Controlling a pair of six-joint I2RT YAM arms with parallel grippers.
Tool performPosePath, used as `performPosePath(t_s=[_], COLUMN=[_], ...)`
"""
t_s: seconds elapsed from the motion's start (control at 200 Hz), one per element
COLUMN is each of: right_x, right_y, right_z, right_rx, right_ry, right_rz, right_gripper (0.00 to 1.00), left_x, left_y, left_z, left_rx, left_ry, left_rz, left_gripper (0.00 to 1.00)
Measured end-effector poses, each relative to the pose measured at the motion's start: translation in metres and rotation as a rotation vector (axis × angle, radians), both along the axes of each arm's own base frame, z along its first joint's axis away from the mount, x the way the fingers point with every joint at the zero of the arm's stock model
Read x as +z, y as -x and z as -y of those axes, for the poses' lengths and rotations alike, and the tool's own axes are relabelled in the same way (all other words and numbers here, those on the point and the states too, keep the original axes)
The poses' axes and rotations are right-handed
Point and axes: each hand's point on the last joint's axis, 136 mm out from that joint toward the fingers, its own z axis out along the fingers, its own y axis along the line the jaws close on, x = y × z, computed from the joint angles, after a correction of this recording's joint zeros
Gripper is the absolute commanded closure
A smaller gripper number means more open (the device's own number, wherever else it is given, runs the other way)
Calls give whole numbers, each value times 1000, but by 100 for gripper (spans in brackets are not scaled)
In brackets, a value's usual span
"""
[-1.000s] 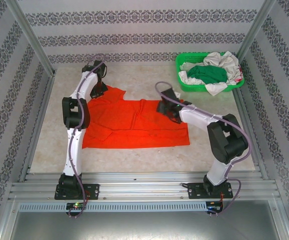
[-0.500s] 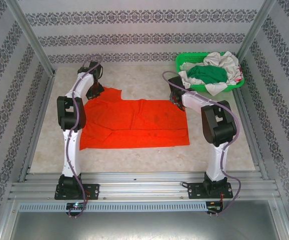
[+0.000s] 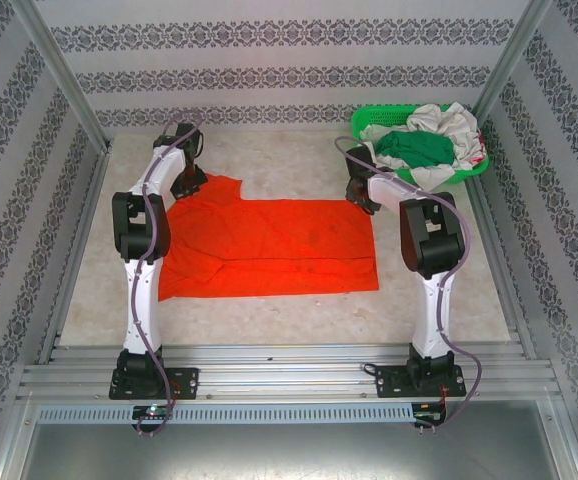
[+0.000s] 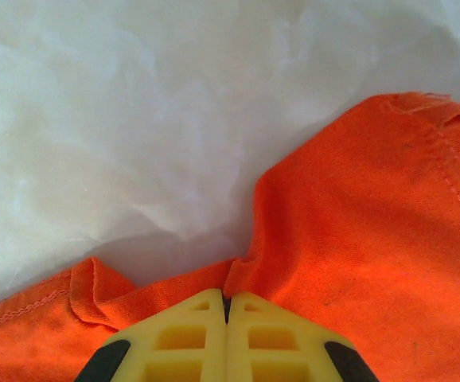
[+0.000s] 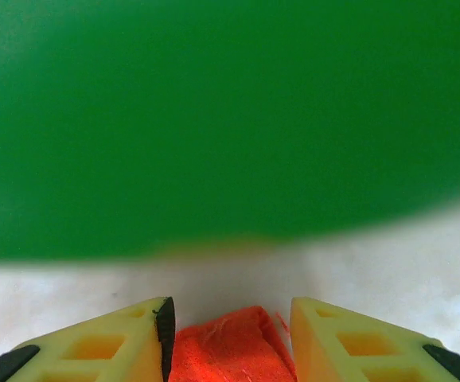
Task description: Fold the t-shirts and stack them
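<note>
The orange-red t-shirt point(image 3: 269, 245) lies spread flat on the table, with its neckline toward the left. My left gripper point(image 3: 187, 183) is at its back left corner, shut on a fold at the shoulder point(image 4: 242, 274), fingertips pressed together point(image 4: 227, 296). My right gripper point(image 3: 361, 197) is at the back right corner. Its fingers stand apart with a bunch of orange cloth point(image 5: 226, 350) filling the space between them. A dark green t-shirt point(image 3: 414, 148) and a white one point(image 3: 449, 120) lie heaped in the basket.
The green plastic basket point(image 3: 367, 118) stands at the back right, just behind my right gripper, and its wall point(image 5: 214, 119) looms blurred close ahead in the right wrist view. Patterned walls and metal rails enclose the pale table point(image 3: 269, 165).
The right gripper has moved toward the back and to the right. The shirt's back edge is pulled straighter and flatter. The right jaws have narrowed on the cloth.
</note>
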Motion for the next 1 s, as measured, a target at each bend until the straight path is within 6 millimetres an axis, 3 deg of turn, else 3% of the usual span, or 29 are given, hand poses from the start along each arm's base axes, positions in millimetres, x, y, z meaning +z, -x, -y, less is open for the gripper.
performPosePath(t_s=[0.315, 1.004], right_x=[4, -3], right_y=[-6, -8], right_z=[-5, -9], right_rx=[15, 82], right_ry=[-10, 18], right_rz=[-21, -100], right_gripper=[63, 60], left_x=[5, 10], left_y=[0, -1], left_z=[1, 3], left_rx=[-1, -3], left_ry=[3, 29], left_rz=[8, 24], left_gripper=[100, 100])
